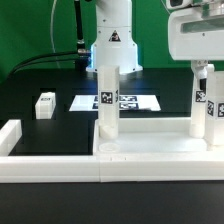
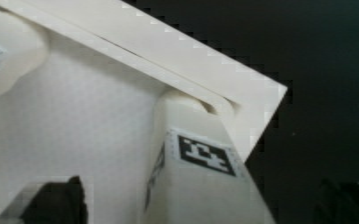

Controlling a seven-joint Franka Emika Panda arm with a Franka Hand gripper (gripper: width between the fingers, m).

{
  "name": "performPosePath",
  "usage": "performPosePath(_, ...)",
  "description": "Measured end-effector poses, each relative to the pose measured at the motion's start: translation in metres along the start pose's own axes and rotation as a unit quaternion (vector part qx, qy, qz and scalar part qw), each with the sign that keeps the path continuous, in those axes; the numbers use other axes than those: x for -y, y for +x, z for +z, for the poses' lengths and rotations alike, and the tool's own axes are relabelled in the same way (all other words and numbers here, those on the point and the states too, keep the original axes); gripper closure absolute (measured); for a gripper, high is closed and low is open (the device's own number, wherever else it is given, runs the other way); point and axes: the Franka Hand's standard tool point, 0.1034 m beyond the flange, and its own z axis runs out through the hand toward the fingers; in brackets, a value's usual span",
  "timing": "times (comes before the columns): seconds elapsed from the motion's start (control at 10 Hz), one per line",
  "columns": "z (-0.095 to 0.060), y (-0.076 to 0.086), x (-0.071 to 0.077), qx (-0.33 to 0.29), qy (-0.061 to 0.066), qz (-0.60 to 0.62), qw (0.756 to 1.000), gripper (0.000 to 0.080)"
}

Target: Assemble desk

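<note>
The white tabletop panel (image 1: 150,132) lies flat behind the front wall. One block leg (image 1: 107,105) stands upright on its left corner. A second leg (image 1: 200,108) stands at its right end, with another white upright piece (image 1: 216,112) close beside it at the frame edge. A loose leg (image 1: 45,104) lies on the black table at the exterior view's left. My gripper (image 1: 201,68) is over the top of the right leg. In the wrist view the tagged leg (image 2: 202,155) rises from the panel's corner (image 2: 105,90) between my fingers (image 2: 55,200). The gripper (image 2: 197,208) looks open, with a dark gap on one side.
The marker board (image 1: 116,101) lies mid-table behind the panel. The long low white border wall (image 1: 60,166) runs along the front, with a side piece (image 1: 10,136) at the exterior view's left. The robot base (image 1: 112,45) stands at the back.
</note>
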Motion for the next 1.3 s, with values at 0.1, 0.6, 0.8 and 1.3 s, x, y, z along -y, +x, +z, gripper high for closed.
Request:
performPosePath(0.1,0.0,0.0008,-0.0003,0.0,0.0,-0.048,0.999,0.0151)
performPosePath(0.6,-0.0022,0.0035,0.0019,-0.002,-0.001,-0.258,0.966,0.015)
performPosePath(0.8,-0.0044,0.0076,0.0035,-0.006,-0.001,-0.377,0.926,0.015)
performPosePath(1.3,-0.0044,0.0084,0.0033,-0.013,-0.013,-0.496,0.868,0.0174)
